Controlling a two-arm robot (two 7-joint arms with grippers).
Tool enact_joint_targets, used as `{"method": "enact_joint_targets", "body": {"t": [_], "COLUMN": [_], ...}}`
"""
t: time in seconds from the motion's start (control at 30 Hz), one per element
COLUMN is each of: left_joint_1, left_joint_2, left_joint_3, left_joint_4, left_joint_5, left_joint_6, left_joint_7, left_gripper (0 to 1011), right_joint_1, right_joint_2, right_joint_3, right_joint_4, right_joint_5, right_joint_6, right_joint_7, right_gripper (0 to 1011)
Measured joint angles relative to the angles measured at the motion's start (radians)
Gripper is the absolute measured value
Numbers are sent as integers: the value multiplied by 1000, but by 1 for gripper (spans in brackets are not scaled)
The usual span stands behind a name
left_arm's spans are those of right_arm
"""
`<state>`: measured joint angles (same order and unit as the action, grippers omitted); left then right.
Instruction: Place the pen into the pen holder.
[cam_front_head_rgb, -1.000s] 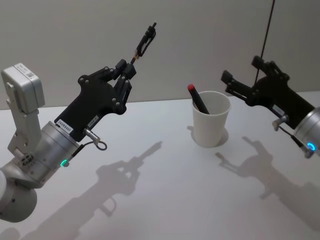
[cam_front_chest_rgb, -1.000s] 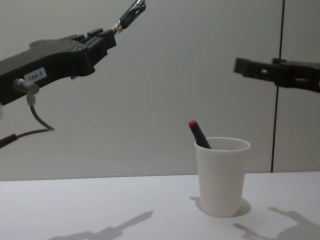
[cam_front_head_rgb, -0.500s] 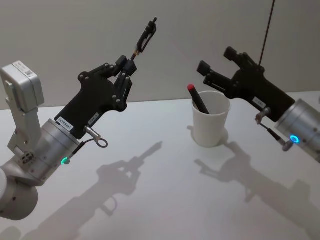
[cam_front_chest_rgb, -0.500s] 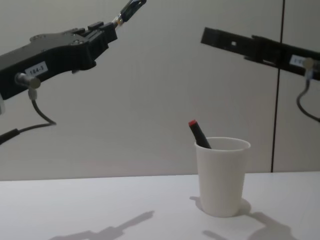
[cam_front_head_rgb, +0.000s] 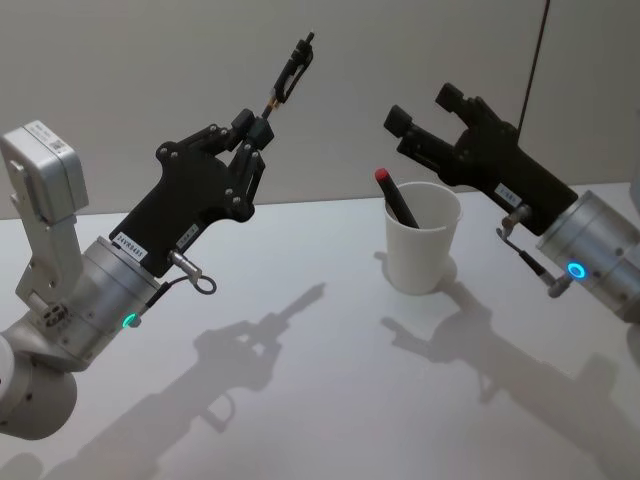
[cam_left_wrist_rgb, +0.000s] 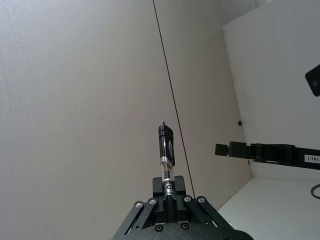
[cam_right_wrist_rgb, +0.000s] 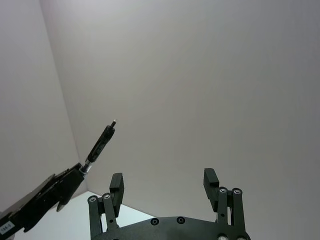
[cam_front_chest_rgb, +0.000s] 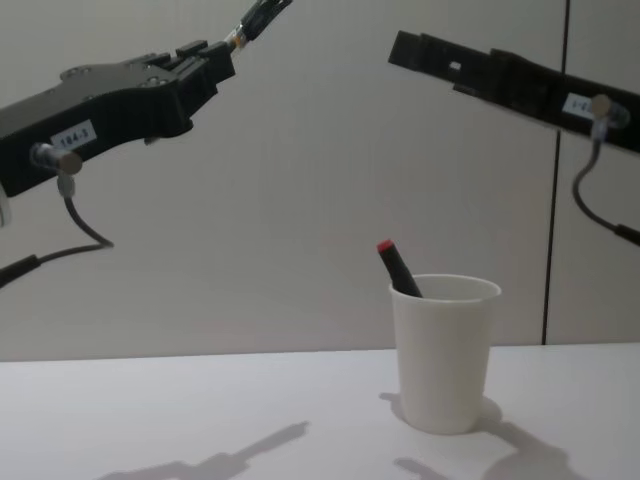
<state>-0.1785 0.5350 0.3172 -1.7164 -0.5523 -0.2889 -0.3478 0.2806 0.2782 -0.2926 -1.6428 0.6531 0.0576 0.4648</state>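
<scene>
Gripping the pen (cam_front_head_rgb: 290, 75), our left gripper (cam_front_head_rgb: 255, 130) is hovering short of the pen holder (cam_front_head_rgb: 422, 250). Our right gripper (cam_front_head_rgb: 420, 108) is hanging open.

Left end effector (cam_front_head_rgb: 255, 135) and right end effector (cam_front_head_rgb: 422, 107): black, on silver wrists (cam_front_head_rgb: 100, 290).

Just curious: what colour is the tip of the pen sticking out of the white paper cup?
Red tip on a black pen; clearest in the head view.

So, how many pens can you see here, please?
2: a black pen in the raised left gripper; a red-tipped pen leaning in the paper cup, whose bottom is hidden.
</scene>
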Motion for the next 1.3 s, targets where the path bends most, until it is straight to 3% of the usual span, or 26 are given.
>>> {"method": "enact_joint_targets", "body": {"t": [0.2,0.6,0.87,1.3], "left_joint_1": [-1,-1,-1,-1], "left_joint_2": [-1,-1,-1,-1], "left_joint_3": [0,0,0,0], "left_joint_4": [0,0,0,0], "left_joint_5": [0,0,0,0], "left_joint_6": [-1,-1,-1,-1], "left_joint_7": [0,0,0,0], "left_gripper": [129,129,129,129], "right_joint_1": [3,21,46,90], "right_joint_2": [-17,-74,-121,-169], "right_joint_3": [-5,-28,-52,-83], "right_joint_4": [8,44,81,116], "right_joint_5": [48,193,288,376], "right_joint_6": [5,39,106,243], "right_joint_7": [-24,-64,-68,-51], "right_gripper": [1002,1002,1002,1002]}}
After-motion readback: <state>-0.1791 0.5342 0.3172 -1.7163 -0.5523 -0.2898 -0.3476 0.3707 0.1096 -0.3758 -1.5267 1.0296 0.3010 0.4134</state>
